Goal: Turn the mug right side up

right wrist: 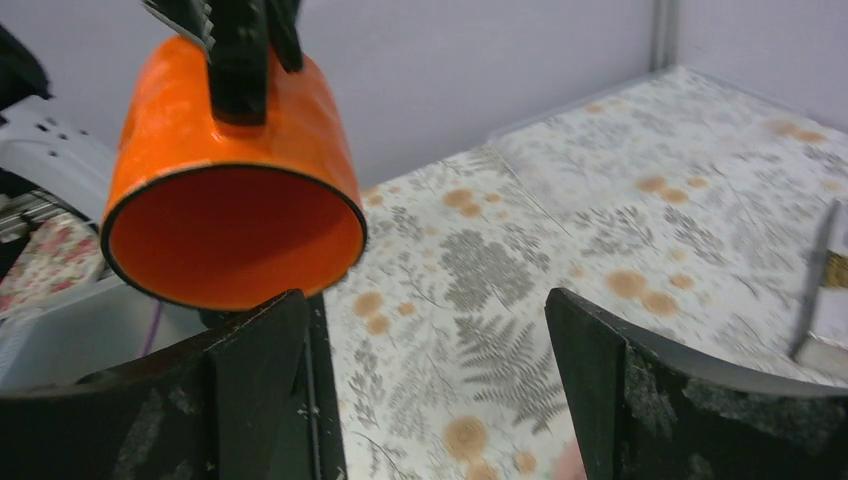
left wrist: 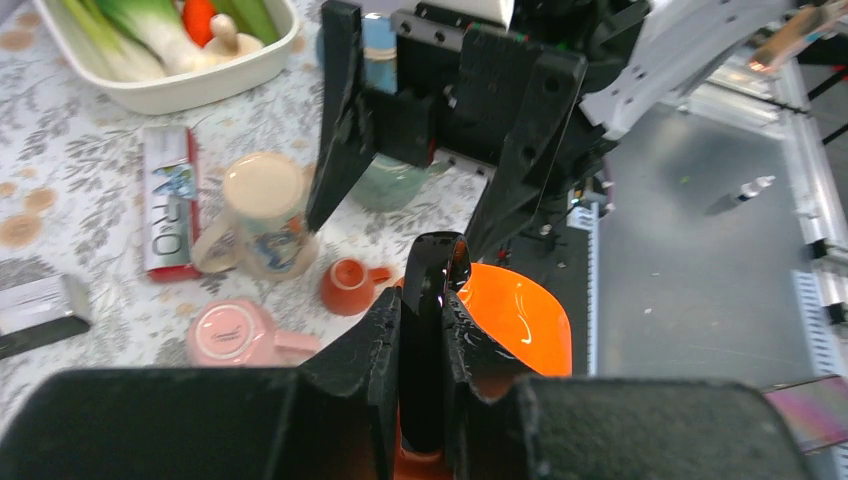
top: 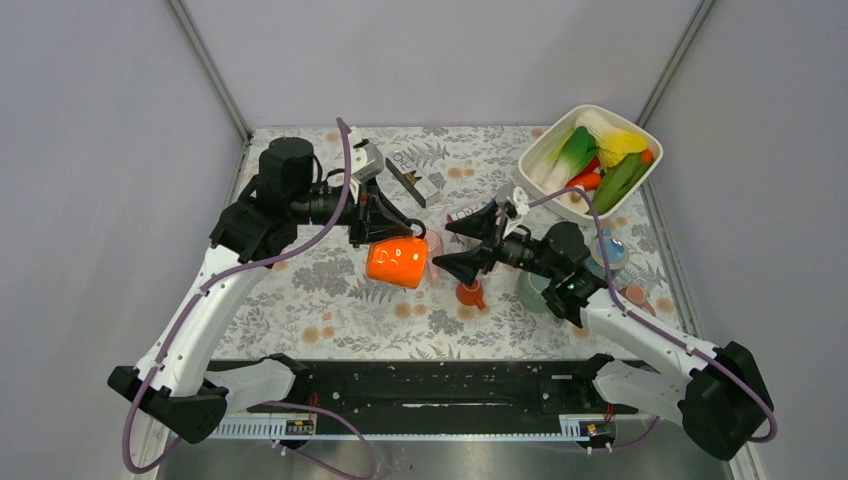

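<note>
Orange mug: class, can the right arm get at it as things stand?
Probably yes: the open right gripper faces the mouth of the orange mug with nothing between; the left gripper grips only its handle.

- The mug [right wrist: 230, 170] looked like glazed ceramic, its orange wall glossy with bright glints.
- Its black handle [left wrist: 436, 262] was equally shiny and smooth.
- The fingers [right wrist: 640, 400] of the right gripper [right wrist: 425, 300] were matt black plastic, grainy and scuffed with pale specks.
- The left gripper [left wrist: 427, 312] showed the same dull black plastic.
- The table cover [top: 330, 300] was a flat, matt printed sheet.
- The white dish [top: 535, 165] looked smooth with a soft sheen.
- The pink cup [left wrist: 235, 335] was smooth and faintly glossy.
- The grey surface [left wrist: 690, 300] beside the table looked like dull metal.
</note>
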Available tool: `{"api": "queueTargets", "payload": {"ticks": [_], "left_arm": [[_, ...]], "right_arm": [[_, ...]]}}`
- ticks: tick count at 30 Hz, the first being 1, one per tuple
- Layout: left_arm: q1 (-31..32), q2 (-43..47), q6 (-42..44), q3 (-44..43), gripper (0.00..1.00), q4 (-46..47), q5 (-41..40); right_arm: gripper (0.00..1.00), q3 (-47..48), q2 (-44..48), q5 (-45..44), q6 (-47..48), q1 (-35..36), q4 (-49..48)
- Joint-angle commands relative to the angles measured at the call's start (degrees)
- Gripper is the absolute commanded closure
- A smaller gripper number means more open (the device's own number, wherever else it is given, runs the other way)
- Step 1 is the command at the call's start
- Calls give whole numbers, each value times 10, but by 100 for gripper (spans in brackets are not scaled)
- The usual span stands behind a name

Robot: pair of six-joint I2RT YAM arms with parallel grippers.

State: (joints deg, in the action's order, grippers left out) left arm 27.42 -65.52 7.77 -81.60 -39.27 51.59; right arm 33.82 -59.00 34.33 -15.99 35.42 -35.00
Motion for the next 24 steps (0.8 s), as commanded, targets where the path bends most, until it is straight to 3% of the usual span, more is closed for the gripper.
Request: {"api": "queueTargets", "payload": {"ticks": [1, 7, 8, 14, 16, 17, 18, 20, 21, 22, 24], "left_arm": [[-3, 8, -76, -36, 100, 71, 92], [-2, 8, -115, -26, 100, 98, 98], [-2, 9, -116, -22, 100, 102, 98], [-3, 14, -144, -3, 100, 137, 105], [-6, 16, -127, -3, 100, 118, 105], [-10, 17, -110, -5, 100, 96, 102], [-15, 17, -87, -8, 92, 64, 99], [-25, 19, -15, -19, 41, -10, 77], [-29, 22, 23, -26, 20, -46, 60], [-32, 28, 58, -31, 6, -80, 38], [-33, 43, 109, -38, 1, -120, -31]], "right_arm": [[1, 66, -46, -19, -29, 64, -104], [2, 109, -118, -3, -55, 99, -153], [6, 114, -127, 1, -61, 102, -164], [65, 139, -157, 46, -67, 115, -180], [99, 125, -143, 48, -36, 115, -172], [100, 119, -130, 43, -7, 115, -155], [100, 117, -114, 41, 33, 115, -116], [100, 140, -84, 29, 160, 115, 50], [100, 164, -73, 19, 223, 115, 146], [100, 188, -64, 4, 290, 115, 227], [100, 238, -62, -35, 408, 115, 390]]}}
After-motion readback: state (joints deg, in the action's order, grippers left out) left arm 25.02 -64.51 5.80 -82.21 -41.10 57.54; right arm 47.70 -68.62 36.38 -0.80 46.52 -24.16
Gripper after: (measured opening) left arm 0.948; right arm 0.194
